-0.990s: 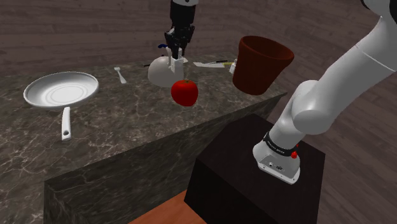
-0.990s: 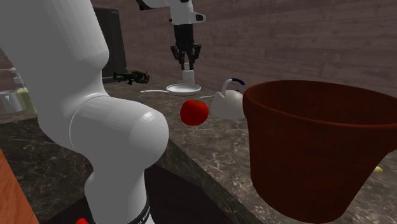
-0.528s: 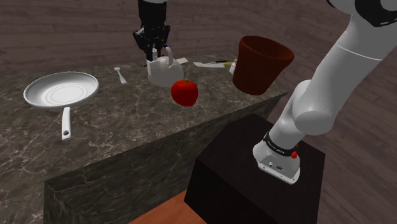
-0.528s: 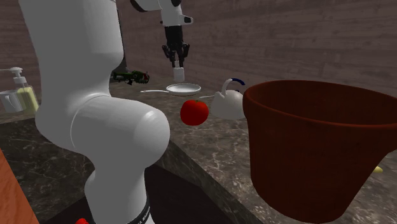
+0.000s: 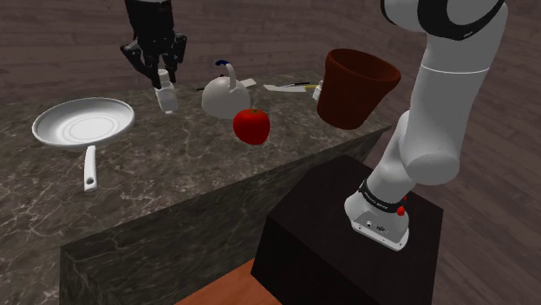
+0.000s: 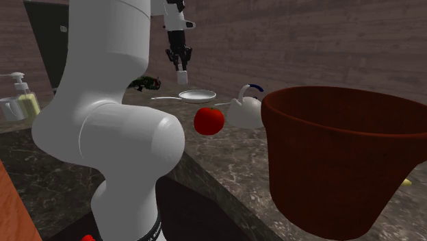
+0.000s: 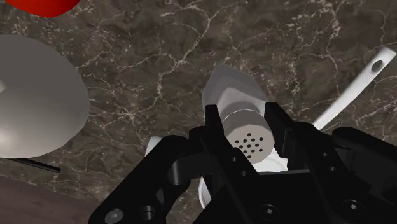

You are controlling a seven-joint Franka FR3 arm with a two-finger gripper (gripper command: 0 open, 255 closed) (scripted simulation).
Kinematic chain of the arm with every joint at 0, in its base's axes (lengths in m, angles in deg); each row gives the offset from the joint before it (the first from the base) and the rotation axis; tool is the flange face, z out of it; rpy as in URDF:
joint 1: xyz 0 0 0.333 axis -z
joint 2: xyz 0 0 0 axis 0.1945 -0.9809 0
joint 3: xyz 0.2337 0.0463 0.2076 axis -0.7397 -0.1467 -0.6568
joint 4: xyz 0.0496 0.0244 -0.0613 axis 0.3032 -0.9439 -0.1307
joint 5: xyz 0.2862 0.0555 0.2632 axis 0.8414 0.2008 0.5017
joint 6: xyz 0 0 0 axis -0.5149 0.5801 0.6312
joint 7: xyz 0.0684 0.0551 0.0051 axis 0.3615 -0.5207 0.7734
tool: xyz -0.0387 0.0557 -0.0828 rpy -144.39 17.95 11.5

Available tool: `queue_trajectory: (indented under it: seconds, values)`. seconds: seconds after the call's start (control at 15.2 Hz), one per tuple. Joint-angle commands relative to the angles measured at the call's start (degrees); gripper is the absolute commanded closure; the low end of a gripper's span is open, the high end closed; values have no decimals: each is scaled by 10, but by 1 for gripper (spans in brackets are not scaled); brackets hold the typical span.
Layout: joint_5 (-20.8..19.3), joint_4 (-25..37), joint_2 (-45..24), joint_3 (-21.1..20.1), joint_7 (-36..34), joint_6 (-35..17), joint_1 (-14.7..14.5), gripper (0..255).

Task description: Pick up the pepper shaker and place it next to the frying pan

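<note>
In the shoulder view, your gripper point(image 5: 163, 80) has swung to the view's left. A second ago it hung over the kettle point(image 5: 227, 97); now it sits between the kettle and the pan point(image 5: 42, 121), close to the pan's far rim. The shaker point(image 5: 166, 97) came along with it and hangs from the fingertips. From here you cannot say how high it rides above the counter point(image 5: 191, 165). I'd judge the carry nearly done, with the lowering and release left to you. The apple point(image 5: 251, 126) and the brown pot point(image 5: 355, 87) lie well apart from this spot. In the second exterior view, the gripper point(image 6: 180, 63) has drifted left and slightly up from where it was, and the shaker point(image 6: 181, 68) shows as a small white piece below the fingers, higher in the picture than the pan point(image 6: 197, 96). In the wrist view, the fingers point(image 7: 216, 133) are clamped on the shaker point(image 7: 238, 108) just below its perforated top, one on each side, with only its width between them. The pan's handle point(image 7: 356, 86) lies on the counter just beside it, so bring it down clear of that.
</note>
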Motion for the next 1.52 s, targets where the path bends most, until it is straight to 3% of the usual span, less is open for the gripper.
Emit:
queue_trajectory:
  seconds: [0.0, 1.45]
  values:
    - [-18, 80, -55, -4, -22, 30, -25, 255]
    - [-29, -71, -68, 4, -41, -132, -17, 255]
